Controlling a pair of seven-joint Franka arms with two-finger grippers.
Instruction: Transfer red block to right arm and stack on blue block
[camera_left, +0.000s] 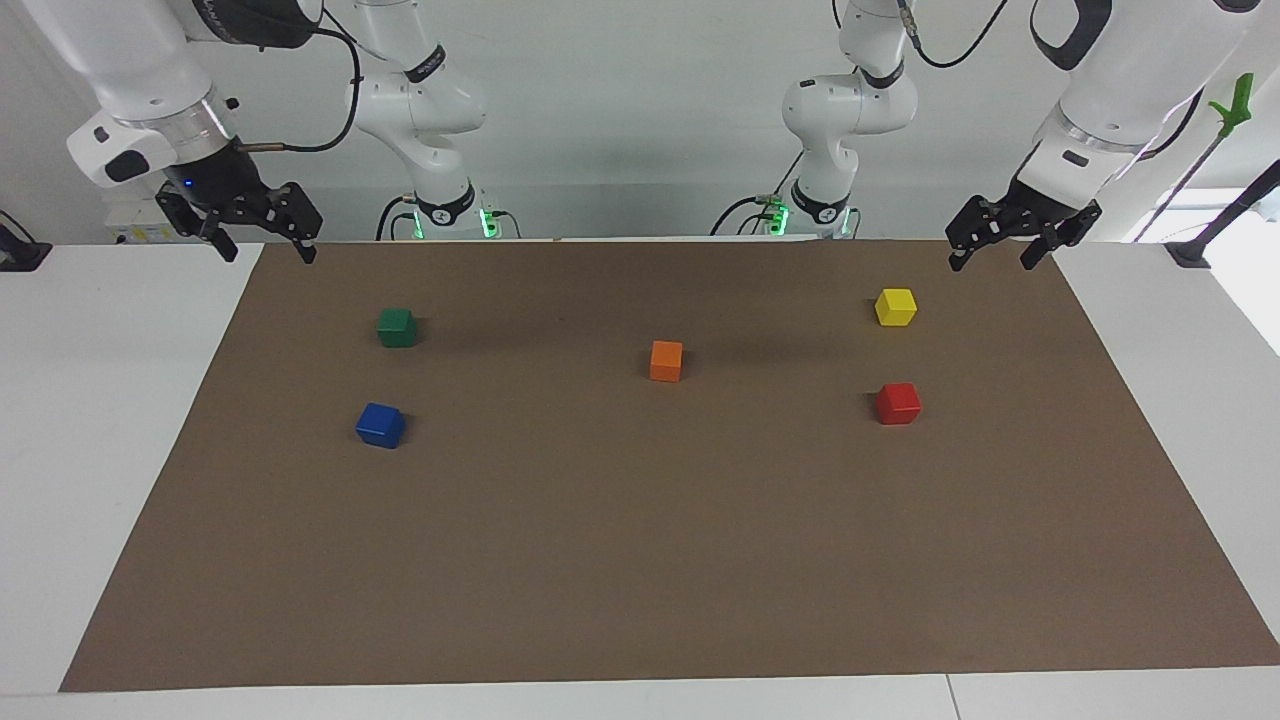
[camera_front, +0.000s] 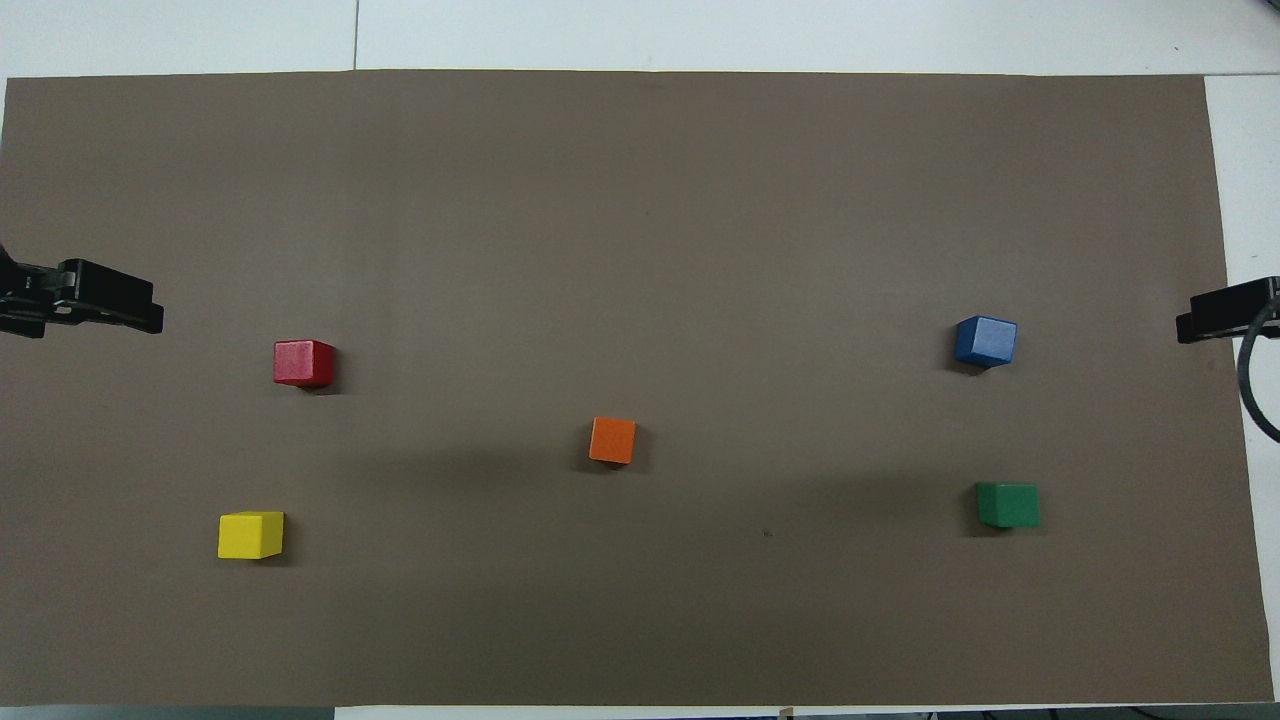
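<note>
With both sets of jaws hanging spread and empty, the left gripper (camera_left: 1003, 247) is high above the table, nearer the red block (camera_left: 898, 403) than the yellow block.

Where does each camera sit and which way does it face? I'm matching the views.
Facing view: high across the table, looking at both arms; left gripper and right gripper hang open.
Overhead view: above the robots' end, looking steeply down; only gripper tips show.
Shared: small red wooden cube, small blue wooden cube, brown mat.
</note>
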